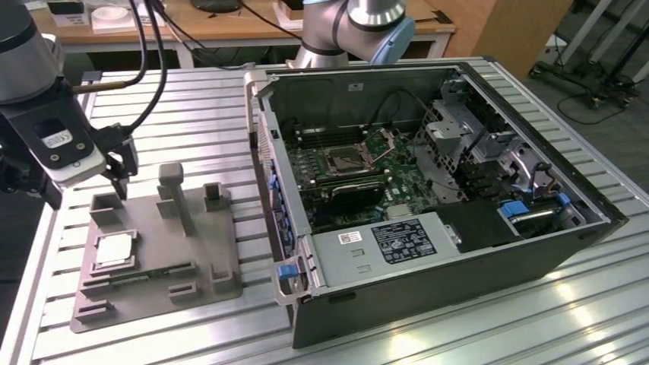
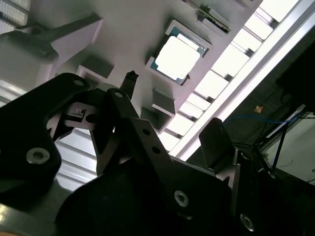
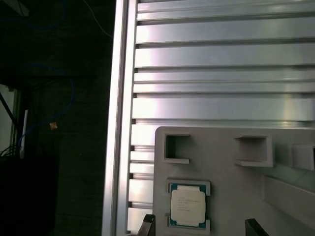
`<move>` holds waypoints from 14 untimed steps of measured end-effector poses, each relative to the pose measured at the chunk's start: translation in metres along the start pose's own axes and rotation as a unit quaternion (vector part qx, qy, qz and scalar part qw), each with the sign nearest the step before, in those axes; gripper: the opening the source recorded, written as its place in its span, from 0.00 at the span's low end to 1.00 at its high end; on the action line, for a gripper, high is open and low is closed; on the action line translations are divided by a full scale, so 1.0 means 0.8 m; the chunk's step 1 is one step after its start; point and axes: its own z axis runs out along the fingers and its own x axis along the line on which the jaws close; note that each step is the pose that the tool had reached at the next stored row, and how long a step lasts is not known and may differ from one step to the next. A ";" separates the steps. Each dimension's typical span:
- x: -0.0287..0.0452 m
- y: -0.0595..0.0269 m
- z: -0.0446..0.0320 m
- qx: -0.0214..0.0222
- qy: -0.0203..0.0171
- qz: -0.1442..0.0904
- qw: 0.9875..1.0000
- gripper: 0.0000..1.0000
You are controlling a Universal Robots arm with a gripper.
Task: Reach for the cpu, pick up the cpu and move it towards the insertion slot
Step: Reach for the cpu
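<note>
In the first wrist view the gripper (image 3: 201, 228) hangs above the cpu (image 3: 187, 205). Its fingers (image 3: 146, 226) are spread wide, wider than the chip, with nothing held and no contact. The cpu lies flat in its pocket on the grey tray (image 1: 213, 258), lower left of the exterior view, on the slatted table (image 1: 182, 99). The slot (image 1: 345, 161) is well apart from it toward the exterior view's right, around mid-frame inside the open pc case (image 1: 426, 281), and its metal flap looks tipped up.
</note>
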 end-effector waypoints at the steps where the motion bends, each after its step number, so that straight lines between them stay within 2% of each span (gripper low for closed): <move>1: 0.0000 0.000 0.0014 0.000 0.000 0.000 1.000 0.78; 14: 0.0002 -0.002 0.0264 0.000 0.000 0.000 1.000 0.78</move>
